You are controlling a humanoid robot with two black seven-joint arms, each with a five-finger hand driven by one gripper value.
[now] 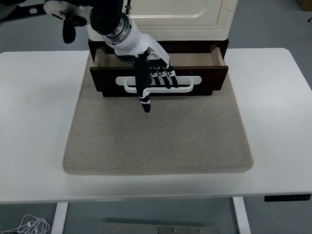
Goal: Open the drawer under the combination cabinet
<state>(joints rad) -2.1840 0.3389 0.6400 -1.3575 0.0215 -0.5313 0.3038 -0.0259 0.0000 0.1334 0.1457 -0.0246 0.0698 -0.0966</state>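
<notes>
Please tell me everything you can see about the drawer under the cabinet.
The drawer is dark brown, wood-like, with a white bar handle across its front. It is partly pulled out from beneath the cream cabinet, so its light interior shows, seemingly empty. It sits over the far edge of the grey mat. The left hand hooks its fingers in the handle, one finger pointing down.

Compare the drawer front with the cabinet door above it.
The drawer front is dark brown wood; the cabinet door is cream. The drawer is pulled partly out, showing its inside; the door sits closed. The drawer's white handle is hooked by the left hand; the door is untouched. Both belong to one cabinet.
</notes>
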